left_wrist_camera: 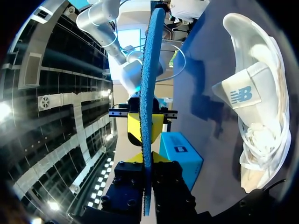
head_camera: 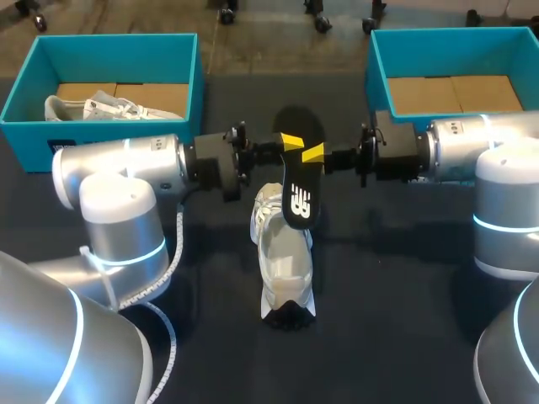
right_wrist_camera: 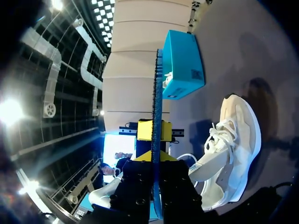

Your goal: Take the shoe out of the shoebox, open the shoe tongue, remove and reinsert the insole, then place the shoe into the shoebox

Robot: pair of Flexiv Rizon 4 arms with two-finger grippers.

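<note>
A black insole (head_camera: 299, 189) hangs level over the middle of the table, held from both sides. My left gripper (head_camera: 290, 141) is shut on its back part from the left, and my right gripper (head_camera: 313, 153) is shut on it from the right. Under it a white shoe (head_camera: 285, 261) stands on the dark table, toe toward the back edge. In the left wrist view the insole (left_wrist_camera: 148, 70) runs edge-on between my gripper (left_wrist_camera: 147, 161), with the shoe (left_wrist_camera: 261, 102) off to one side. In the right wrist view the insole (right_wrist_camera: 157, 93) sits pinched in my gripper (right_wrist_camera: 156, 158), beside the shoe (right_wrist_camera: 233, 140).
A teal shoebox (head_camera: 181, 67) at the back left holds another white shoe (head_camera: 101, 108). A second teal shoebox (head_camera: 379, 63) stands at the back right with only a cardboard floor showing. Both arms span the table's middle.
</note>
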